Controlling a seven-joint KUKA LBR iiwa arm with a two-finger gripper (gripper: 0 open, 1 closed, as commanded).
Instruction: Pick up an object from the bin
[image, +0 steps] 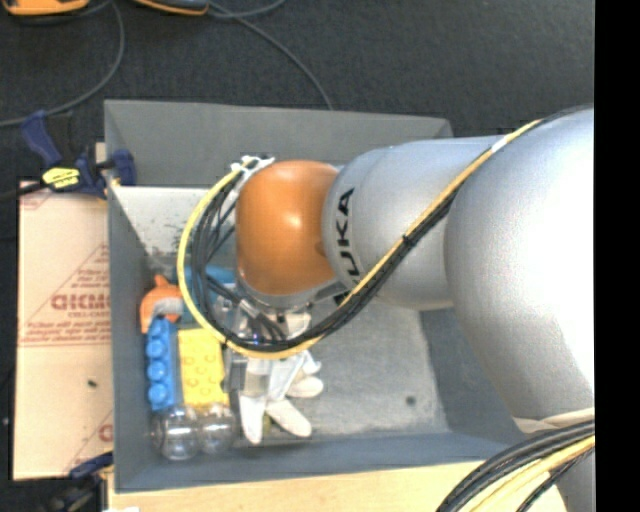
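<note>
My gripper (243, 372) hangs under the arm's orange dome, low in the front left part of the bin. It stands right between a yellow toy brick (200, 368) on its left and a white glove on its right, close against both. I cannot make out whether anything is in its grasp. A clear plastic bottle (188, 434) lies just in front of the brick, against the bin's front wall.
A blue knobbly piece (157, 366) lies along the left wall beside the brick, with an orange thing (160, 300) behind it. The arm and its cables cover the bin's middle and back. Bare grey floor shows at the front right.
</note>
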